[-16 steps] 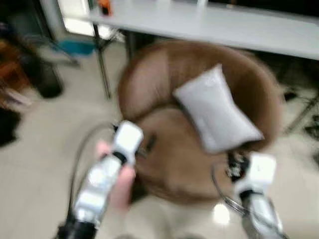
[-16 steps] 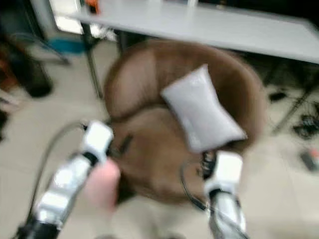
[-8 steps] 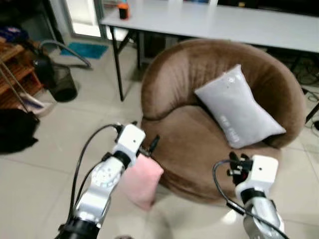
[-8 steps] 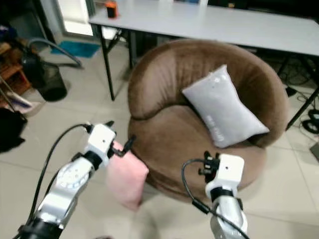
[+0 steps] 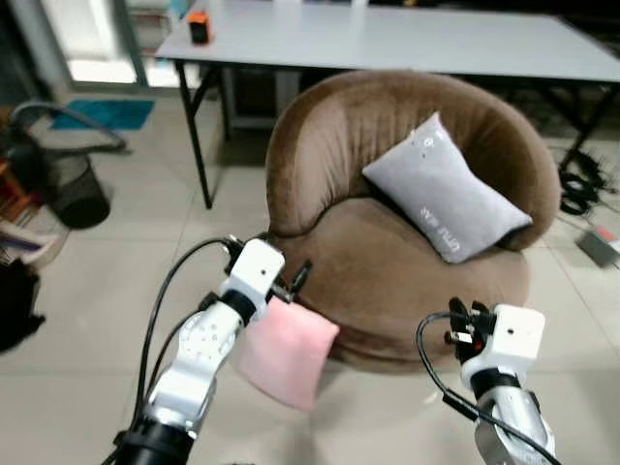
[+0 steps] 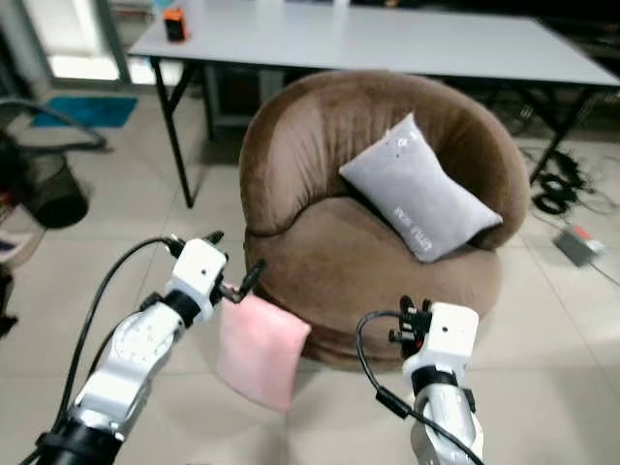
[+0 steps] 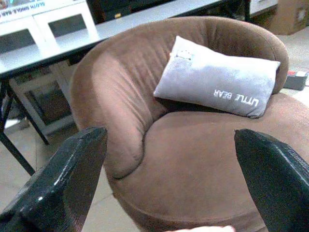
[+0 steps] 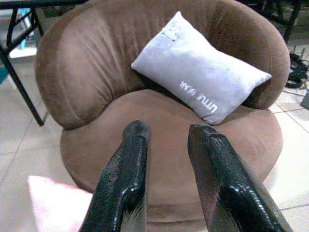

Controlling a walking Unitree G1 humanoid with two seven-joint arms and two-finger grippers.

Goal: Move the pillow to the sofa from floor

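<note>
A pink pillow [image 5: 287,351] sits low in front of the round brown sofa [image 5: 387,281], with its upper corner against the sofa's front edge. My left gripper [image 5: 276,266] is just above the pillow's top edge, fingers [image 7: 72,169] spread wide open. A sliver of pink [image 7: 200,228] shows under them in the left wrist view. I cannot tell whether the pillow rests on the floor. My right gripper [image 5: 463,315] hovers before the sofa's front right, its fingers [image 8: 128,164] partly open with nothing between. A grey pillow [image 5: 446,203] leans on the sofa's back.
A long white table [image 5: 387,39] stands behind the sofa, with an orange object [image 5: 200,27] on its left end. A black bin [image 5: 73,189] and clutter sit at the far left. Cables [image 5: 579,189] lie on the floor at the right. Tiled floor lies around me.
The view has swung and the blur is gone. The pink pillow's upper corner now lies closer against the sofa front. Both grippers keep about the same pose.
</note>
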